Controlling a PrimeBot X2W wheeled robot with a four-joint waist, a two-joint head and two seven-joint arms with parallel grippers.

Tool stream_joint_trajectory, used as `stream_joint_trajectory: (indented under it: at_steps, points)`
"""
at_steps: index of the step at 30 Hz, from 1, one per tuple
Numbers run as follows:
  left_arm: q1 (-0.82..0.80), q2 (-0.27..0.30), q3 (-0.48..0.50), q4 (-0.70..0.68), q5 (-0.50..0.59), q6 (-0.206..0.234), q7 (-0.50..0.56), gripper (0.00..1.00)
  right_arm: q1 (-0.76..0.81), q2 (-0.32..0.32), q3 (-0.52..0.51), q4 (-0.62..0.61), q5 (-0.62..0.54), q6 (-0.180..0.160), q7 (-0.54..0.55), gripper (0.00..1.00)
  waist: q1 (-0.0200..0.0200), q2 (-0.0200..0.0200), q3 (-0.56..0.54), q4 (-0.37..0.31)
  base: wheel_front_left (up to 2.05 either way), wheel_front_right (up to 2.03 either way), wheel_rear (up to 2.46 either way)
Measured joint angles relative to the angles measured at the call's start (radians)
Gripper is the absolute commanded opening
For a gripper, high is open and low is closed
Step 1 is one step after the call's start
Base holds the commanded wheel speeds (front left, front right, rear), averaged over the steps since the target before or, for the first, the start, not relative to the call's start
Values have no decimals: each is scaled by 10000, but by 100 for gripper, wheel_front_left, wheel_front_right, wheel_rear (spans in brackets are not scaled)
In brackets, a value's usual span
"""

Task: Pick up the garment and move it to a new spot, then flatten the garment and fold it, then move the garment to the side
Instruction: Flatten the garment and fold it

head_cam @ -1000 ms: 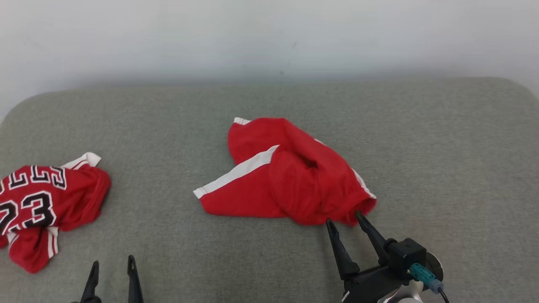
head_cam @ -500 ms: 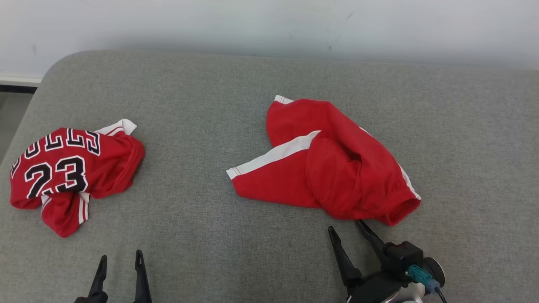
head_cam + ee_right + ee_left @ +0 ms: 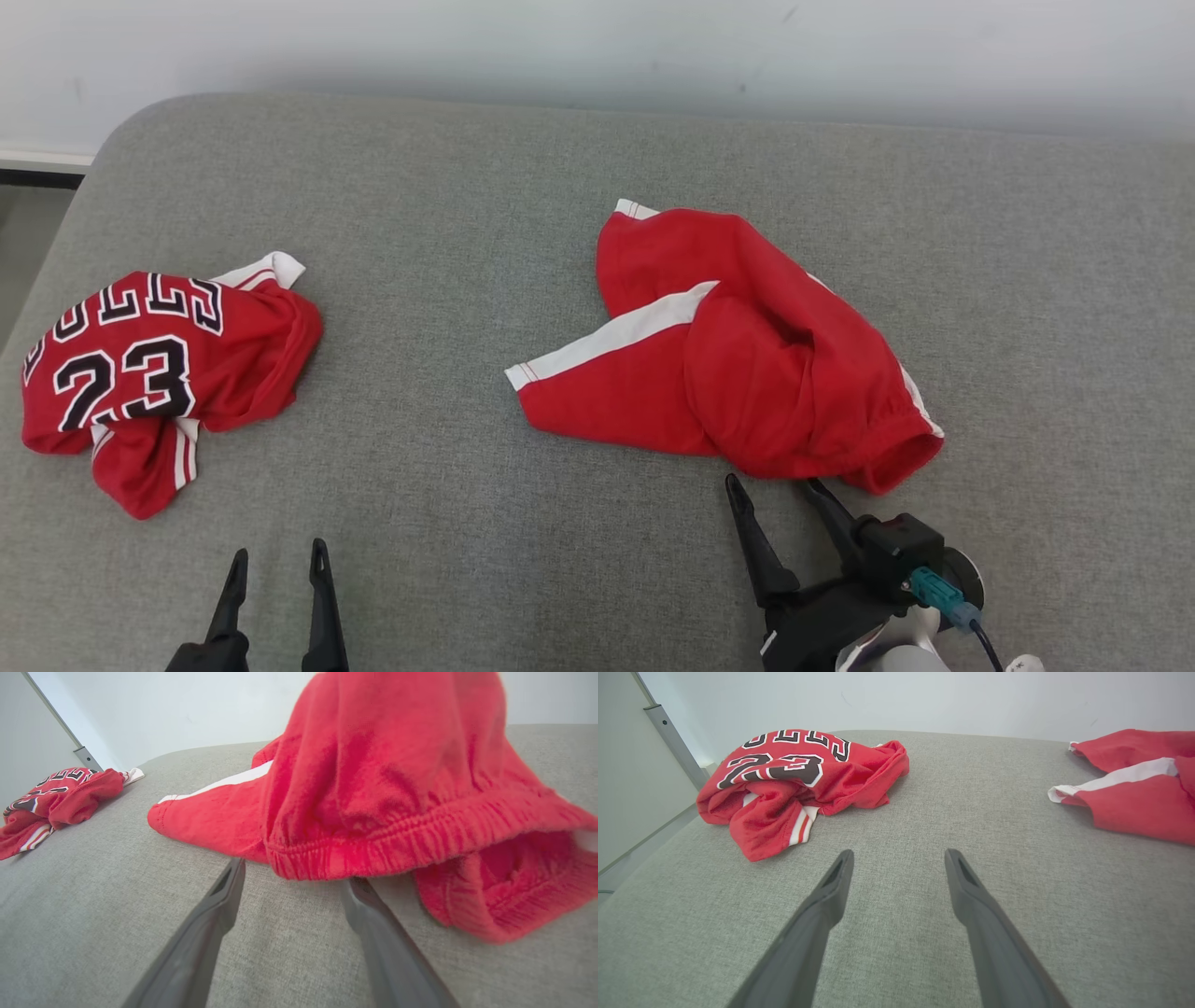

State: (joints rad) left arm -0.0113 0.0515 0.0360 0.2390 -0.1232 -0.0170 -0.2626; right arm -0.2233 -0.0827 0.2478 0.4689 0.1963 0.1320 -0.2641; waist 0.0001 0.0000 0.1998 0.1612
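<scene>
Nearest the robot, the left jaws stand wide apart with nothing between them, low over bare grey padded surface (image 3: 560, 560). The right jaws, also near the front edge, are spread just as wide and hold nothing. In the right wrist view the tip of one finger (image 3: 378, 938) disappears under the gathered elastic hem of a plain red garment with white edging (image 3: 747, 373); whether it touches the cloth cannot be told.

Farther out, the jersey (image 3: 159, 373) lies crumpled on the left part of the surface. It sits ahead of the left jaws and off to their left, clear of both tips, with black "23" and lettering facing up and a striped sleeve trim toward the robot. It is well apart from the right jaws and the plain garment. Beyond stands a white wall (image 3: 560, 47).
</scene>
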Motion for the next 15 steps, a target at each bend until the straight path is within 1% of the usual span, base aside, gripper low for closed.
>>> stream_joint_trajectory:
  at_steps: [1,2,3,4,10,15]
  points:
    - [3,0,-2,2,0,10,0,100,0,4,-8,-84,4,0,-2,72,0,0,-17,-13,0,0,0]
    - [7,-2,6,8,0,25,0,100,1,8,-12,-140,4,0,0,30,0,0,-36,-29,0,0,0]
    - [14,0,-2,15,2,31,0,100,4,12,-8,-188,8,0,0,30,0,1,-59,-46,0,0,0]
    - [27,0,-13,23,2,44,0,100,13,17,4,-217,38,0,0,0,0,0,-84,-63,0,0,0]
    - [47,-2,-50,42,-15,173,0,100,114,-13,-123,-748,140,0,0,0,0,0,-184,-242,0,0,0]
    - [55,-4,-136,96,-92,249,0,100,134,-6,-577,-1218,267,0,0,0,-1,0,-244,-411,0,0,0]
